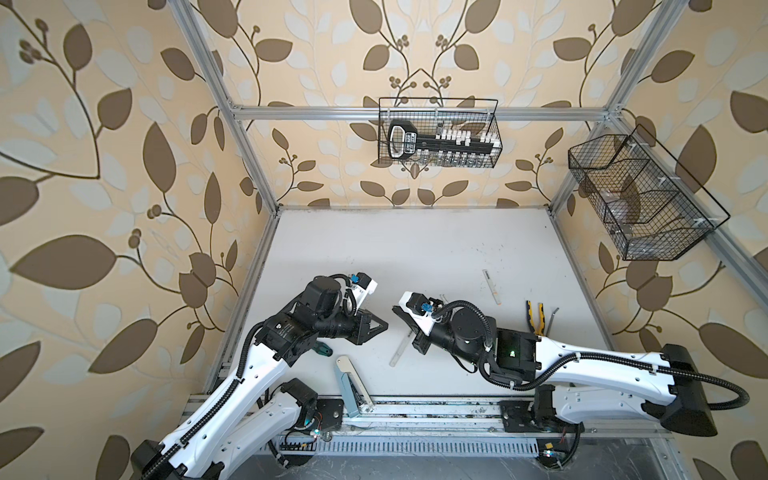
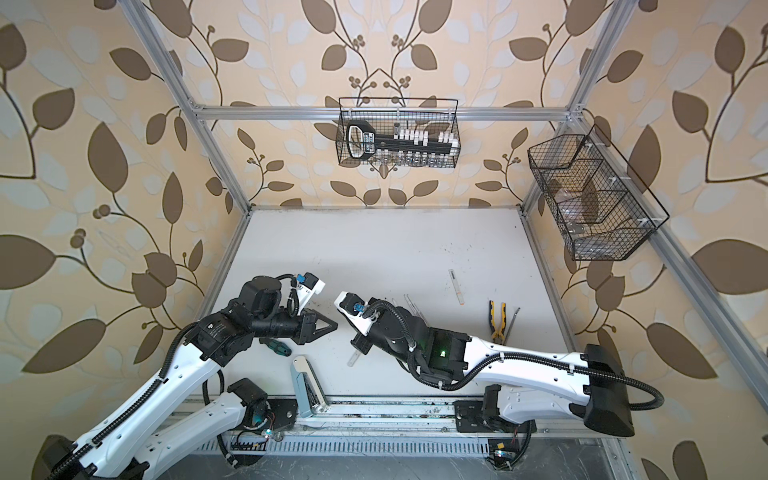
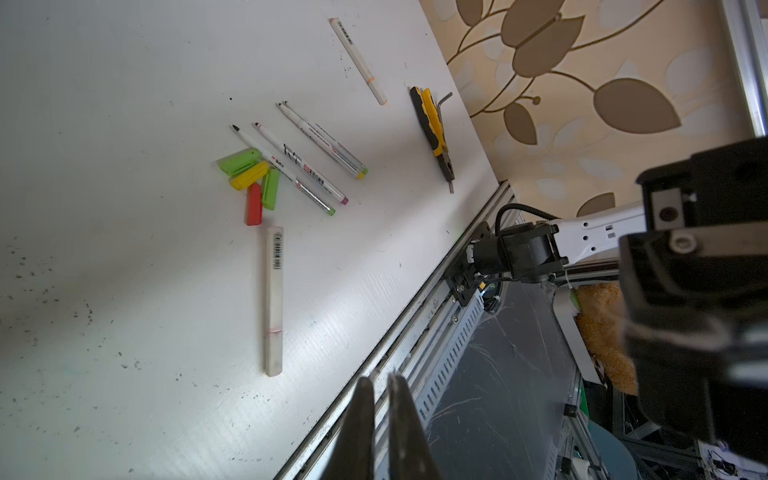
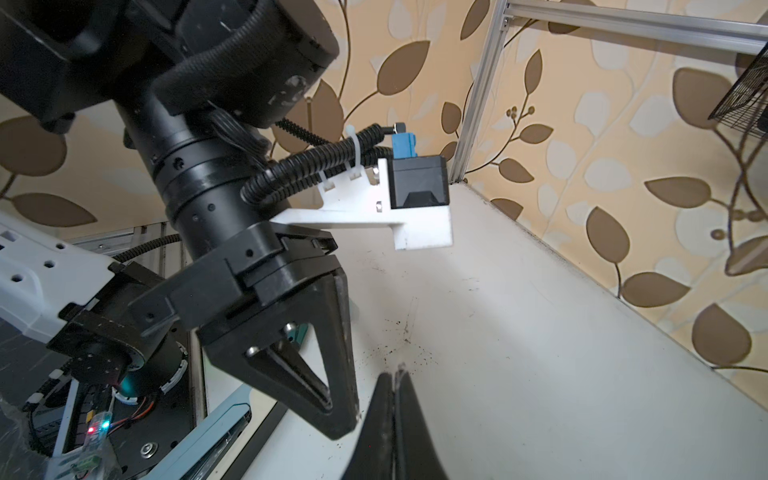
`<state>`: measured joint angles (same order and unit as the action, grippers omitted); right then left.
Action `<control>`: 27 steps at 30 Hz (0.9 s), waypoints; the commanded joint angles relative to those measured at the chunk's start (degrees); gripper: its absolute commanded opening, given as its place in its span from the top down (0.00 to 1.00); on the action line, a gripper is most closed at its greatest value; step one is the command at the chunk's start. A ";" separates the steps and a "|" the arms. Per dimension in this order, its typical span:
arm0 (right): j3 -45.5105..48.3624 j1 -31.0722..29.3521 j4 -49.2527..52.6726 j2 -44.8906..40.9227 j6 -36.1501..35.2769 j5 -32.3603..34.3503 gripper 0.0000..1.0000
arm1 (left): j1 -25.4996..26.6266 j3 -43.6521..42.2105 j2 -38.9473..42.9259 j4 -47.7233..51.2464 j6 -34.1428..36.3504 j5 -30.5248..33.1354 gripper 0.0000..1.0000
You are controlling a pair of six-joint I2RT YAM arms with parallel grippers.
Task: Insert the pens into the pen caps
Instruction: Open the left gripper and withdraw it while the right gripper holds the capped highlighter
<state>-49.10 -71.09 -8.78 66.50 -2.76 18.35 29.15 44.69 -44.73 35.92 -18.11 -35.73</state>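
Fingers [image 3: 359, 424] on left gripper [image 3: 378, 380]: nearly pressed together, with a thin slit, clasping nothing. Fingers [image 4: 376, 419] on right gripper [image 4: 394, 374]: clenched tight, likewise empty. Apart from pliers [image 3: 432, 124], flat on table [image 3: 104, 270]: slim pens [image 3: 309, 164] side by side, dark tips bare. Against the slim pen farthest from pliers: green, yellow, green and red caps [image 3: 249, 175] in a cluster. Beyond that cluster from pliers: thick white pen [image 3: 274, 299] with barcode. Nearest pliers: another white pen [image 3: 359, 62] with orange band. Far across table from pliers: stapler [image 1: 347, 380] and screwdriver [image 1: 322, 348], close together.
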 commanded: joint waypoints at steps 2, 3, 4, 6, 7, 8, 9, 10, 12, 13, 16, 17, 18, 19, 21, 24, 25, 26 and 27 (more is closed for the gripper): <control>0.06 0.84 2.07 -0.57 1.89 1.98 0.93 | -0.72 1.41 1.60 0.40 0.71 2.17 0.82; 0.06 1.56 2.83 -0.67 2.63 2.37 0.92 | -0.75 1.45 1.68 0.51 0.71 2.60 0.76; -0.15 2.28 3.81 -0.54 3.78 2.47 0.91 | -0.81 1.46 1.80 0.62 0.71 2.95 0.72; -0.83 5.81 7.08 0.34 6.87 -2.53 0.87 | -0.89 1.84 2.06 1.43 0.61 5.14 0.57; -1.51 7.52 9.47 1.35 8.96 -3.96 0.83 | -0.93 2.05 2.37 2.05 0.58 7.06 0.47; -1.91 8.24 11.28 2.23 10.68 -3.62 0.79 | -1.15 2.22 2.76 2.70 0.43 8.92 0.40; -2.03 8.80 12.66 3.31 11.87 -3.77 0.74 | -1.43 2.53 3.33 3.49 0.17 11.98 0.30; -1.93 9.17 13.74 4.43 12.98 -4.55 0.69 | -1.72 2.76 4.07 4.32 -0.25 15.26 0.11; -1.79 10.03 15.20 6.60 14.63 -7.07 0.60 | -2.29 2.95 5.73 5.80 -1.17 23.08 0.01; -1.73 10.44 15.96 8.06 14.74 -8.94 0.57 | -2.58 2.95 6.56 6.90 -2.07 28.23 0.01; -2.94 11.85 19.03 13.10 12.73 -15.53 0.44 | -3.69 3.46 7.76 9.34 -3.57 37.24 0.01; -4.04 12.13 20.79 15.08 11.34 -17.77 0.41 | -3.89 3.63 8.01 9.72 -3.96 38.68 0.01; -5.72 12.22 23.03 17.32 9.58 -19.48 0.35 | -4.05 3.73 8.21 10.19 -4.34 40.11 0.01; -7.85 12.27 25.62 19.72 7.49 -20.83 0.31 | -4.10 3.81 8.63 10.54 -4.70 41.42 0.01; -12.19 12.26 30.71 24.56 3.34 -22.80 0.25 | -4.35 3.83 9.75 10.75 -4.87 42.50 0.01; -18.37 12.10 37.32 31.33 -3.12 -21.97 0.22 | -4.69 3.59 11.79 10.59 -5.09 43.22 0.01; -20.28 12.13 39.21 33.51 -5.35 -21.24 0.21 | -4.71 3.32 12.39 10.24 -5.08 43.07 0.01; -21.62 12.28 40.78 35.05 -7.22 -20.84 0.21 | -4.72 3.22 12.72 10.13 -5.04 42.86 0.01; -23.66 12.21 42.52 36.69 -9.58 -20.59 0.21 | -4.71 3.26 12.91 10.13 -5.00 42.88 0.01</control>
<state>-68.73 -58.85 24.60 100.27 -3.25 -1.08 25.02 46.35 -32.69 46.09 -22.22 4.12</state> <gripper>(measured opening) 0.790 0.987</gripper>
